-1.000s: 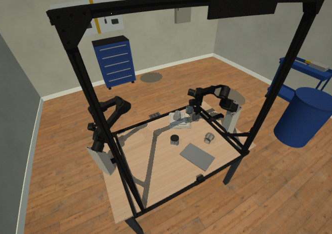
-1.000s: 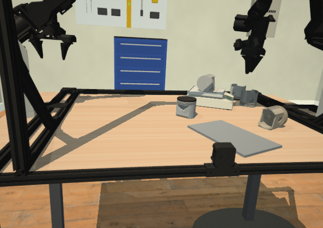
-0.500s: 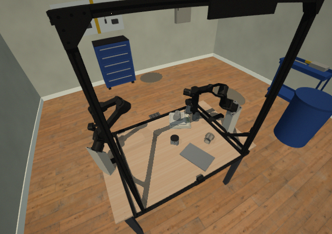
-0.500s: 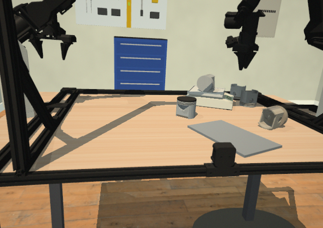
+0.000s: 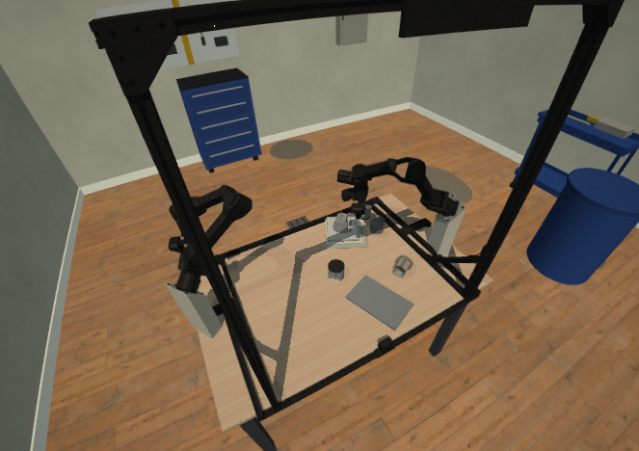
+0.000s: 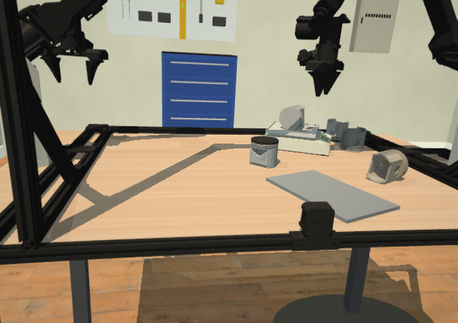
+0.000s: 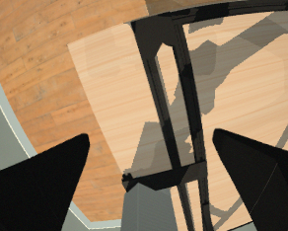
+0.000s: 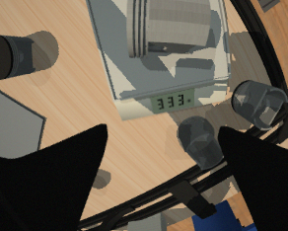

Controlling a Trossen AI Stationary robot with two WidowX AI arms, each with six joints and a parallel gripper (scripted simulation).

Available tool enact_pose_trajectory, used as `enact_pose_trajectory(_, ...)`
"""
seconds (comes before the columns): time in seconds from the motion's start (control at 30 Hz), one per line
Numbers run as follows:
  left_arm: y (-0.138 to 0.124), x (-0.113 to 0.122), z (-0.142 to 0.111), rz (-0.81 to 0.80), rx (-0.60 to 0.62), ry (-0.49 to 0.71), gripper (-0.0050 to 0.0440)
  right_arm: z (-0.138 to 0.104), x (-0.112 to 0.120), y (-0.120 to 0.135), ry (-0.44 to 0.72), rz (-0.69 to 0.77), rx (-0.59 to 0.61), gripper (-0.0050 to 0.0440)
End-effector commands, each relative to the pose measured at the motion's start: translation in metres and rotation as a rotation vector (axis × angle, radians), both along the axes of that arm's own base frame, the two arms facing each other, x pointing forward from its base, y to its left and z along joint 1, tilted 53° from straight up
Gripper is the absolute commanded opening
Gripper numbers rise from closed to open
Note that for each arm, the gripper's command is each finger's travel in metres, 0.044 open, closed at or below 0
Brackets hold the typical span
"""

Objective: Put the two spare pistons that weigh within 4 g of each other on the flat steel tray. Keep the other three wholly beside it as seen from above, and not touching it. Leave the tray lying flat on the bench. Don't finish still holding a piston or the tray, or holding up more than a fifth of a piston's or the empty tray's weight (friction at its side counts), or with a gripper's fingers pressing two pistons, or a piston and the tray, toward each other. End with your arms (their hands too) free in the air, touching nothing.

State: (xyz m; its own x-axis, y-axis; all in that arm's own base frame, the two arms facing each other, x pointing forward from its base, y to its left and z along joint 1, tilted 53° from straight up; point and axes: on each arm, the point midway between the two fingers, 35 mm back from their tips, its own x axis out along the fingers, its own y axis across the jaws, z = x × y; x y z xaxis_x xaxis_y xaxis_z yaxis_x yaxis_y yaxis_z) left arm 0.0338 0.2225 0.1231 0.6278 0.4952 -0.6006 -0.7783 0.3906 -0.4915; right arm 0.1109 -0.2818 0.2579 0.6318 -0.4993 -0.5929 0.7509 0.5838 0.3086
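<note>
The tray [image 5: 379,302] [image 6: 332,195] [image 8: 16,125] lies flat on the bench [image 5: 304,345] [image 6: 141,213] [image 7: 108,99] [image 8: 69,123], right of centre and low in the top view, with no piston on it. Just beyond it in the exterior view, the black-topped piston [image 5: 335,270] [image 6: 263,152] [image 8: 10,56] stands upright, crown up, apart from the tray. The tan piston [image 5: 402,265] [image 6: 387,166] lies on its side at the right of that frame, near the tray but not touching.

Farther back, the scale [image 5: 352,245] [image 6: 301,145] [image 8: 133,110] carries another piston [image 5: 340,223] [image 6: 292,118] [image 8: 173,27], lying on its side. In the right wrist view its display [image 8: 173,101] reads 333. Two grey pistons stand crown down beside the scale, toward the right in the exterior view: the nearer grey one [image 5: 377,224] [image 6: 353,139] [image 8: 201,142] and the farther grey one [image 5: 364,211] [image 6: 338,128] [image 8: 258,104].

The right gripper [image 5: 357,211] [image 6: 322,94] [image 8: 164,131] is in the air above the scale area, upper right in the exterior view, fingers pointing down. It is mostly open and holds nothing. The left gripper [image 6: 74,83] [image 7: 152,137], upper left in that view, hangs wide open and empty, well apart from every piston.
</note>
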Motion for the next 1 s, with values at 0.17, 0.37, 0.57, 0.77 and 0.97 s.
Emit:
enact_pose_trajectory(0.17,0.000,0.000,0.000,-0.002,0.001,-0.002,0.0440,0.028,0.009,-0.029,0.002,-0.006,0.011,0.0378)
enact_pose_trajectory(0.37,0.000,0.000,0.000,-0.002,0.001,-0.002,0.0440,0.051,0.015,-0.048,0.002,-0.006,0.011,0.0378)
enact_pose_trajectory(0.57,0.000,0.000,0.000,-0.002,0.001,-0.002,0.0440,0.066,0.019,-0.060,0.002,-0.006,0.011,0.0378)
enact_pose_trajectory(0.77,0.000,0.000,0.000,-0.002,0.001,-0.002,0.0440,0.068,0.020,-0.062,-0.053,-0.095,0.092,0.0378)
enact_pose_trajectory(0.97,0.000,0.000,0.000,-0.002,0.001,-0.002,0.0440,0.068,0.020,-0.062,-0.119,-0.202,0.191,0.0378)
